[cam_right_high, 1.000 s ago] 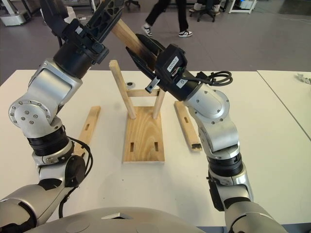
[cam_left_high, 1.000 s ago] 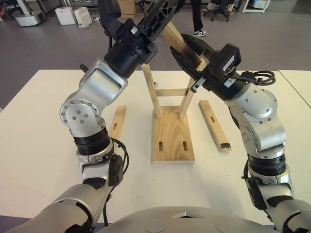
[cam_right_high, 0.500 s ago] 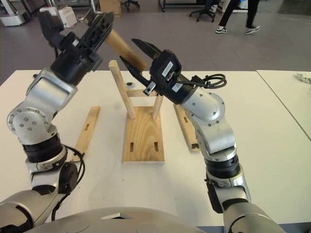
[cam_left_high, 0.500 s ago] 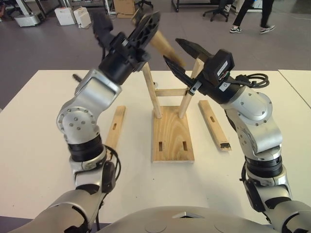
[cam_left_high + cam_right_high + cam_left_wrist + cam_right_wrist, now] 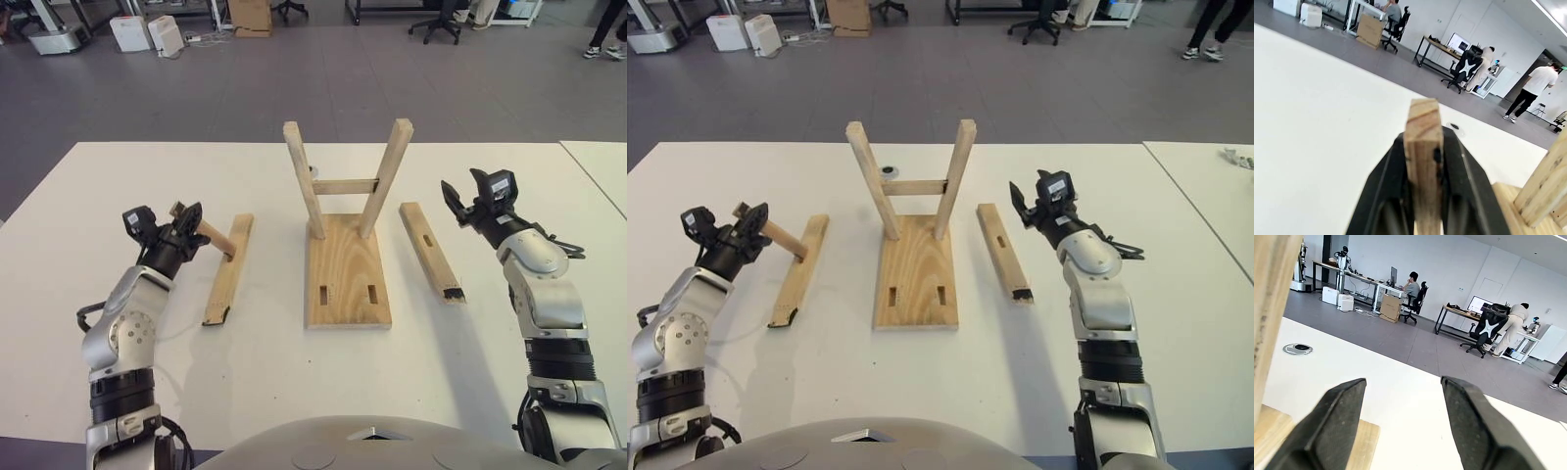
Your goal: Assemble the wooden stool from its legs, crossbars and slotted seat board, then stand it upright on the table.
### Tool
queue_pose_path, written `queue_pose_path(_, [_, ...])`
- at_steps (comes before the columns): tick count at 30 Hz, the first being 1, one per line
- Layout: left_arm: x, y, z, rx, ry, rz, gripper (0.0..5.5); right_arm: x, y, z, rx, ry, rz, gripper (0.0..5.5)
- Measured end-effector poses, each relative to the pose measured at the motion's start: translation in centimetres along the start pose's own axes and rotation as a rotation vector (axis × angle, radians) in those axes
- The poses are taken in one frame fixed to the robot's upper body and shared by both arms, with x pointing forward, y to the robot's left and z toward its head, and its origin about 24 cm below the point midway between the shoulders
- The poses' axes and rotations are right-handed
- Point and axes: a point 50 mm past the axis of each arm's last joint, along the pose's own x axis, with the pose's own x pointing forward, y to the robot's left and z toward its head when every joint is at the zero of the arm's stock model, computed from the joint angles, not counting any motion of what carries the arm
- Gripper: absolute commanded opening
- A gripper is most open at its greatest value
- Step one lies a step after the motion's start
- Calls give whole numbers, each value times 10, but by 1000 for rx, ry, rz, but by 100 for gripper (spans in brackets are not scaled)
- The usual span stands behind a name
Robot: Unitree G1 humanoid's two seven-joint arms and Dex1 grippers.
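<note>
While left hand (image 5: 188,223) clamps crossbar (image 5: 219,242) (prob.), right hand (image 5: 460,188) spread, empty.

My left arm lay low over the left side of the table (image 5: 59,245), elbow bent, forearm angled forward and inward. Its pincer (image 5: 186,227) was clamped on one end of a wooden crossbar (image 5: 217,241), with a finger (image 5: 1382,191) pressed to each side. My right arm was held out on the right, forearm raised above the table. Its pincer (image 5: 466,192) pointed forward, both fingers (image 5: 1332,431) spread wide apart.
</note>
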Motion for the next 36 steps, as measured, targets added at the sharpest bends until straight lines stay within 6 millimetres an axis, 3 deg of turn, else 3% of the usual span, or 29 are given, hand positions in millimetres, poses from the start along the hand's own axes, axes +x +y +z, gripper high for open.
queue_pose_path(7, [-1,3,-3,43,-3,17,40,4,14,-4,-61,-14,27,284])
queue_pose_path(19, [-7,-14,-25,418,-45,-106,41,4,14,-3,-119,-23,31,284])
queue_pose_path(36, [16,-10,-9,417,67,-107,41,5,18,-3,-186,-5,52,284])
